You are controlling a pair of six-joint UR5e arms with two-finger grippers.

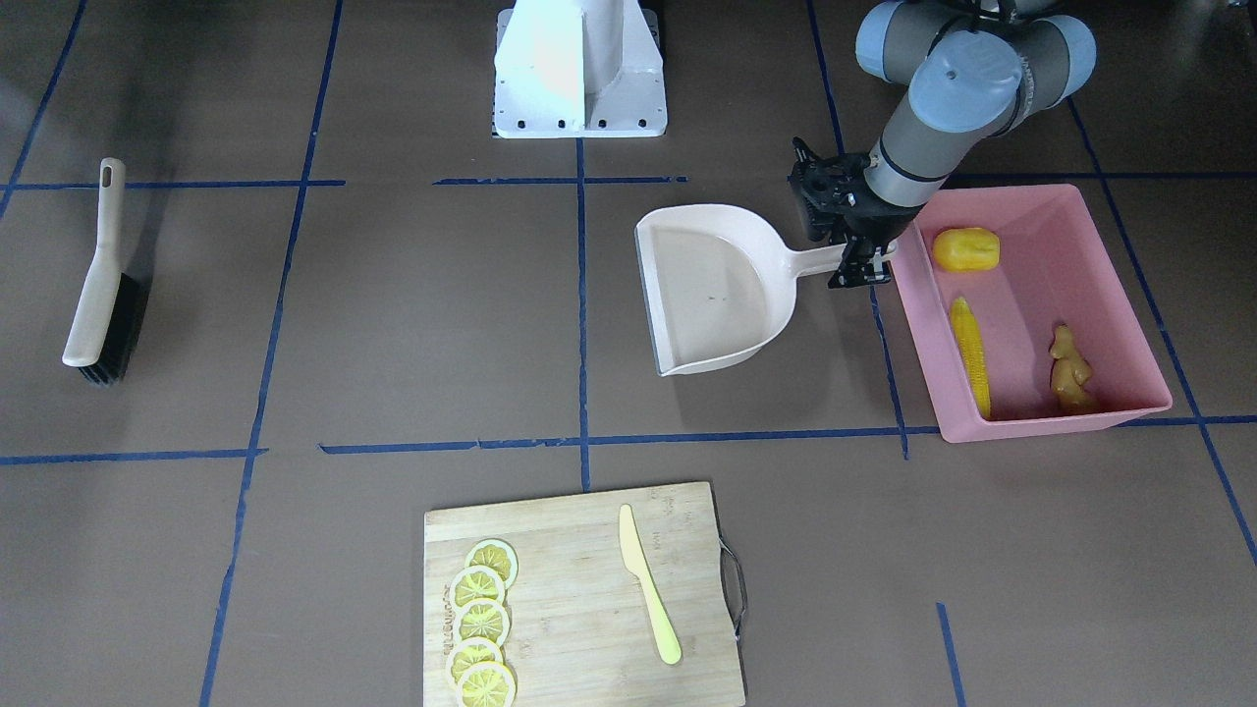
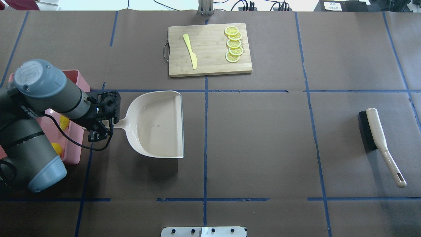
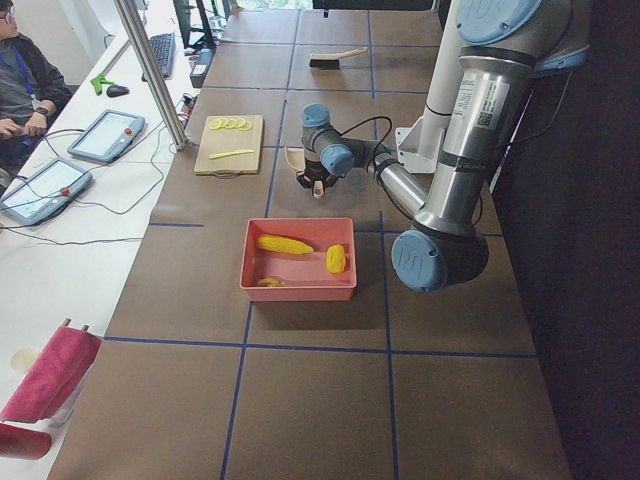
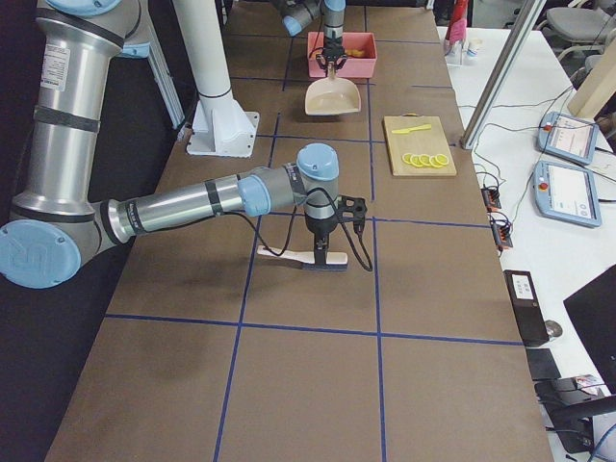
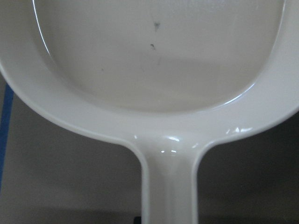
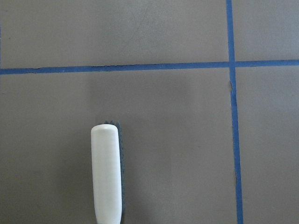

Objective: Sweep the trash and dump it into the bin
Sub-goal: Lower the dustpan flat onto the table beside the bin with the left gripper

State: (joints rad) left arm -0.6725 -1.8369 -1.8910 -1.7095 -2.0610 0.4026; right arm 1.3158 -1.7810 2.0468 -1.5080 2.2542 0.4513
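Note:
All the trash lies in the pink bin (image 1: 1056, 420): a corn cob (image 1: 970, 353), a lumpy yellow oval piece (image 1: 965, 248) and a tan ginger root (image 1: 1070, 371). Beside the bin, the beige dustpan (image 1: 707, 290) is held above the table with nothing in it. My left gripper (image 1: 860, 267) is shut on the end of its handle. The brush (image 2: 378, 138) lies on the table at my right. My right gripper (image 4: 322, 245) shows only in the exterior right view, hanging just over the brush; it is open.
A wooden cutting board (image 1: 579, 589) at the far edge carries several lemon slices (image 1: 481, 619) and a pale yellow knife (image 1: 648, 584). The white robot base (image 1: 579, 69) stands at the near edge. A person (image 3: 20, 80) sits at a side desk with tablets.

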